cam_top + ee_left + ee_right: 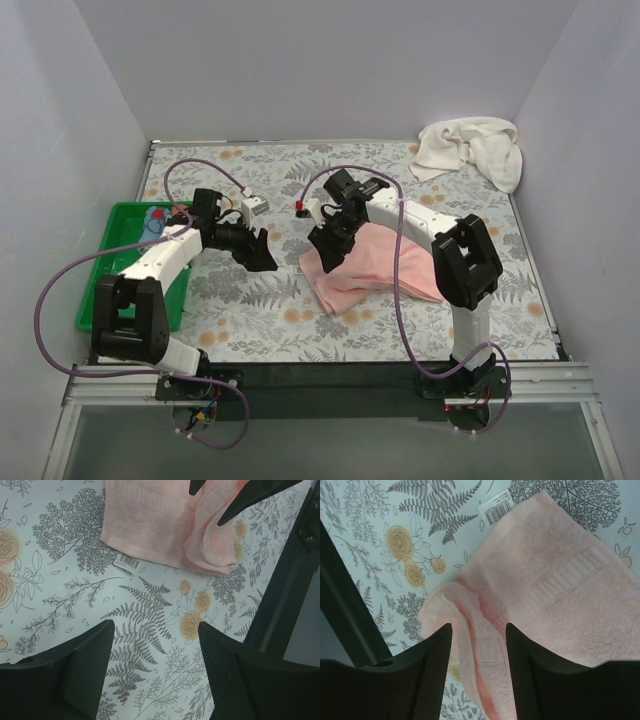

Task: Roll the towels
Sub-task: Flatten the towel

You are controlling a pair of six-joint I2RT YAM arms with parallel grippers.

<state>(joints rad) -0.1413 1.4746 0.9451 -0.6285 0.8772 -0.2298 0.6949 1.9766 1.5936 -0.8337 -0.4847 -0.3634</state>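
Observation:
The salmon-pink towel (375, 270) lies flat in the middle of the table, its near left corner folded up into a ridge (470, 625). It also shows in the left wrist view (150, 525), with a barcode tag (126, 562) at its edge. My right gripper (328, 255) (479, 627) is open, with its jaws hovering above that folded corner. My left gripper (262, 255) (156, 627) is open and empty over bare tablecloth, just left of the pink towel. The cream-white towel (470, 150) lies crumpled at the far right corner.
A green plastic tray (120, 225) stands at the left edge, with a small blue and red item (155, 218) in it. White walls close in the table on three sides. The right gripper's fingers (240, 500) show at the top of the left wrist view.

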